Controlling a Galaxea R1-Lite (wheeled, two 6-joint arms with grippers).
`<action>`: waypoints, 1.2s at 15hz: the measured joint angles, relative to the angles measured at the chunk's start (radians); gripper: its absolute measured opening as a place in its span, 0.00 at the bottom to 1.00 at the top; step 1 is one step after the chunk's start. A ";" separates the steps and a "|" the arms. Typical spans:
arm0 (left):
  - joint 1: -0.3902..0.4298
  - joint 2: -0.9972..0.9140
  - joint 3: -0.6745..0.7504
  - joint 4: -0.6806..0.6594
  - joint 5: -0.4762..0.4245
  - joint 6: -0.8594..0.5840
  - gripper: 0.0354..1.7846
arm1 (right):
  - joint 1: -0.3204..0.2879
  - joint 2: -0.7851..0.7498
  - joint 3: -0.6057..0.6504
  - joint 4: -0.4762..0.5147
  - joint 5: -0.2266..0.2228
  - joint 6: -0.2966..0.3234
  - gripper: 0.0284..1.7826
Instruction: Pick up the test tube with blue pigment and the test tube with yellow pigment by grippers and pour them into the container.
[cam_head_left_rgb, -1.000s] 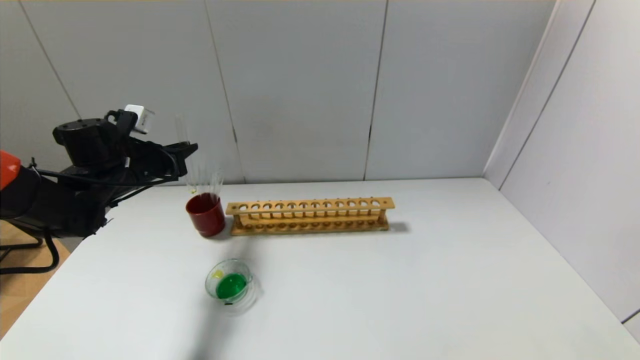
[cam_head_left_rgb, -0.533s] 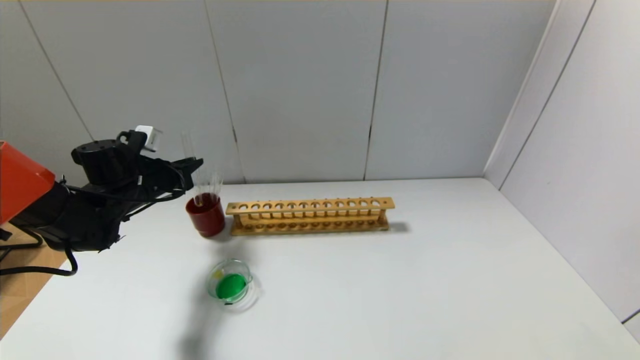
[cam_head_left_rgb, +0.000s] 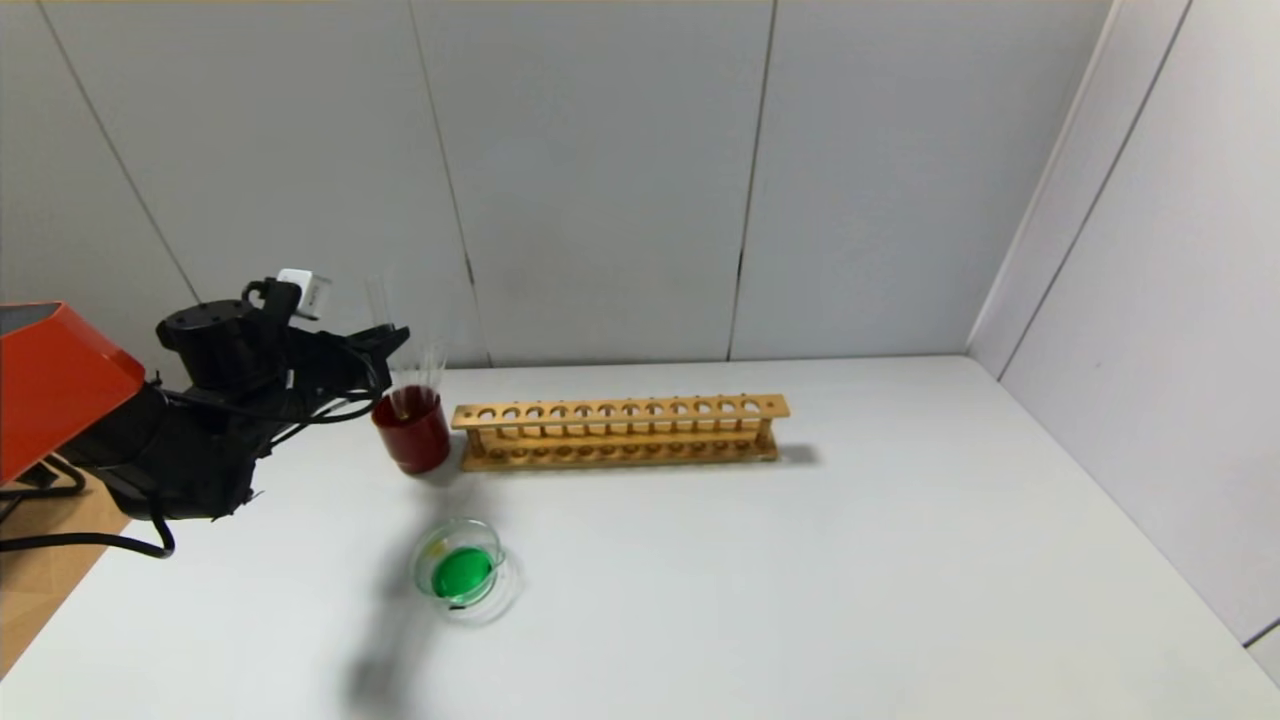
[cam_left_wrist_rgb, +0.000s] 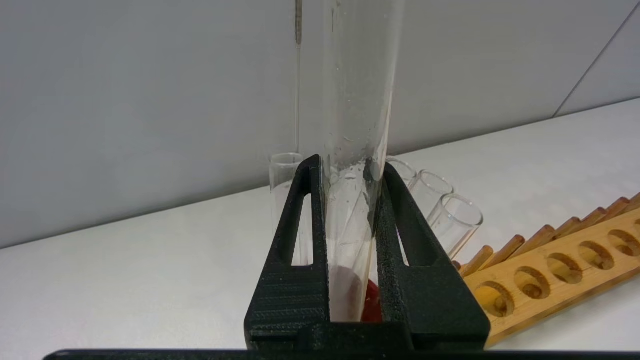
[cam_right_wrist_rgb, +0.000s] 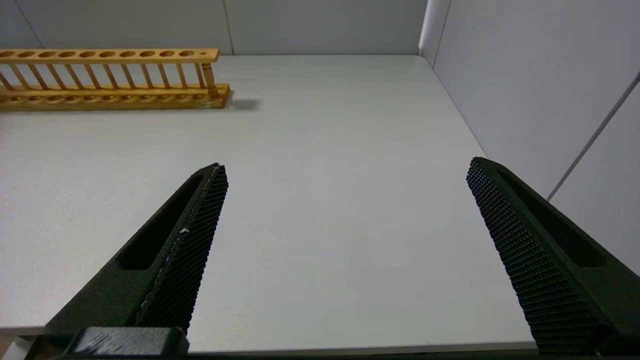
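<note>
My left gripper (cam_head_left_rgb: 393, 338) is shut on the test tube with yellow pigment (cam_head_left_rgb: 379, 300), held upright over the dark red cup (cam_head_left_rgb: 412, 432). The tube's base is down inside the cup, so its liquid is hidden. In the left wrist view the fingers (cam_left_wrist_rgb: 345, 165) clamp the clear, droplet-streaked tube (cam_left_wrist_rgb: 357, 100). The container (cam_head_left_rgb: 494, 590), a low glass dish, stands nearer on the table with green liquid and a small yellow spot in it. No tube with blue liquid shows. My right gripper (cam_right_wrist_rgb: 345, 167) is open and empty above bare table.
Several clear tubes (cam_head_left_rgb: 432, 365) lean in the red cup; they also show in the left wrist view (cam_left_wrist_rgb: 455, 220). An empty wooden tube rack (cam_head_left_rgb: 620, 430) lies right of the cup. Grey walls stand behind and at the right.
My left gripper has come down and slightly right with the tube. The tube's base, which showed a yellow trace above the cup, has gone into the red cup.
</note>
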 joint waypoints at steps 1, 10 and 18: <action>0.000 0.006 0.000 -0.001 0.000 0.001 0.16 | 0.000 0.000 0.000 0.000 0.000 0.000 0.98; 0.006 0.027 0.029 -0.087 -0.005 0.002 0.30 | 0.000 0.000 0.000 0.000 0.000 0.000 0.98; -0.004 -0.033 0.056 -0.110 -0.006 0.001 0.93 | 0.000 0.000 0.000 0.000 0.000 0.000 0.98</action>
